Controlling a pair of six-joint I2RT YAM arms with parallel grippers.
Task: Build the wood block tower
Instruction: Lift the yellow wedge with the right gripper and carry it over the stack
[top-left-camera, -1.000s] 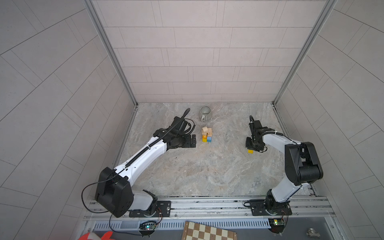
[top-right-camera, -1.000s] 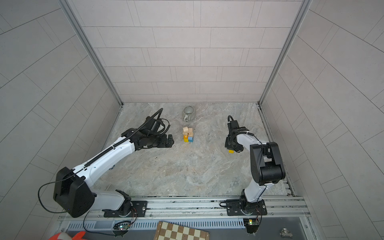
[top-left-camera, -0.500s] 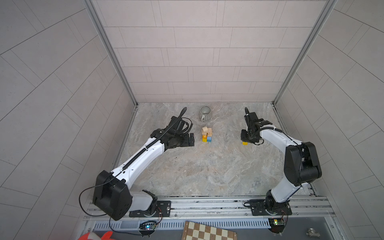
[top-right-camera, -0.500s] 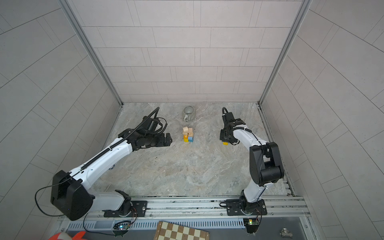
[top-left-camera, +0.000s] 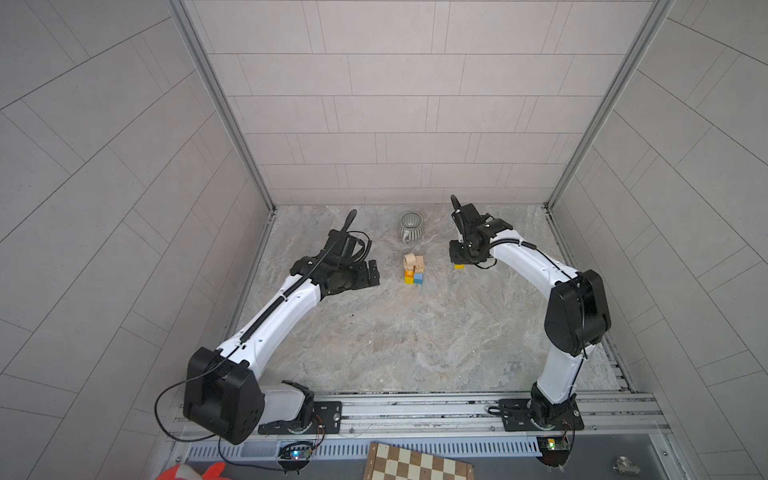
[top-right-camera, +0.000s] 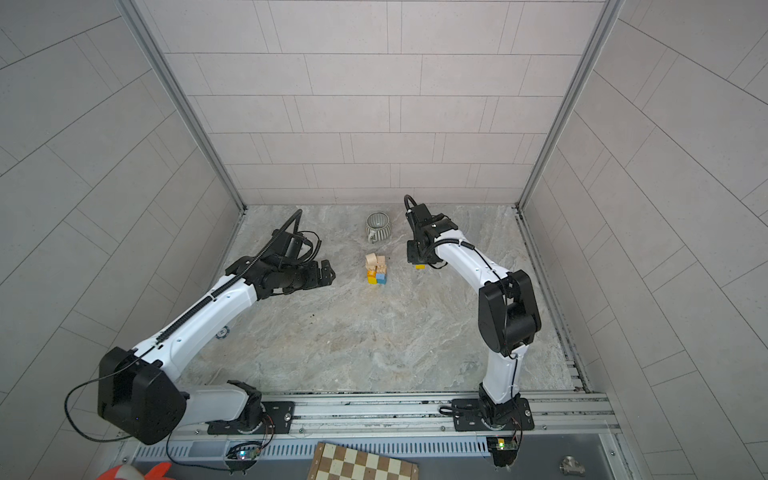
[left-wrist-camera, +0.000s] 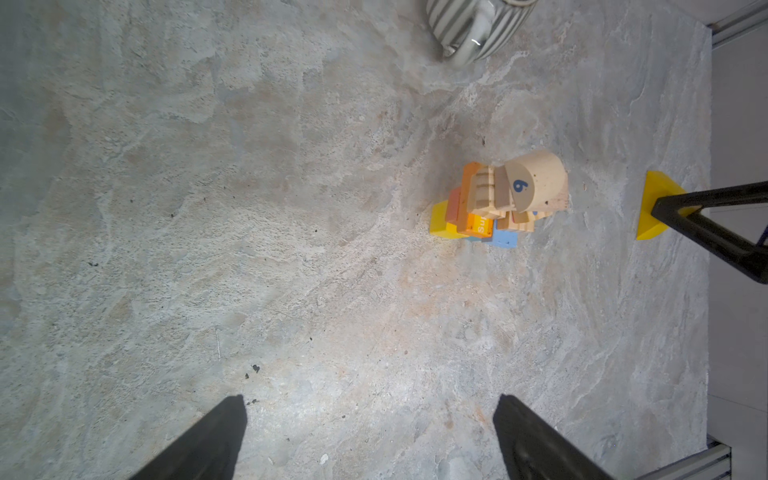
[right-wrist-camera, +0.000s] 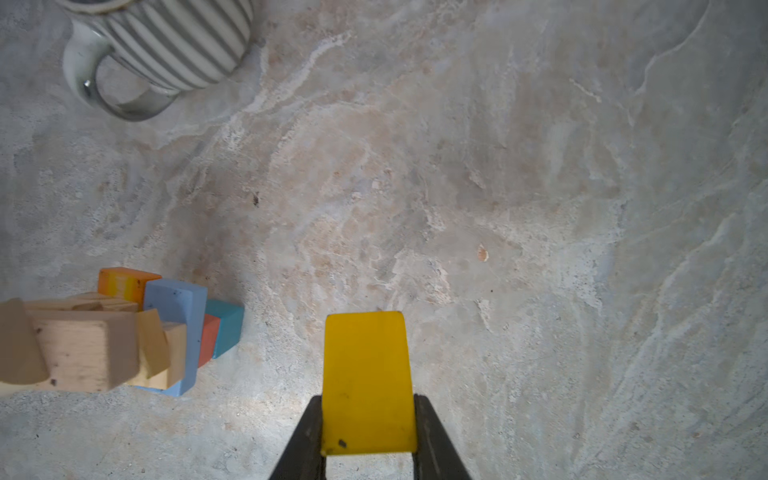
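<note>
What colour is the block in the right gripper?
Yellow; the block shows best in the right wrist view.

Twin overheads; downward wrist close-ups; shared tower (top-left-camera: 414, 270)

A block tower (top-right-camera: 376, 270) of coloured and plain wooden pieces is seen standing on the marbled table (top-right-camera: 374, 340), near a ribbed mug (top-right-camera: 378, 226). The left gripper (top-right-camera: 329, 274) is placed to its left, apart from it. A yellow block (top-right-camera: 420, 267) is seen at the tip of the right gripper (top-right-camera: 419, 262).
</note>
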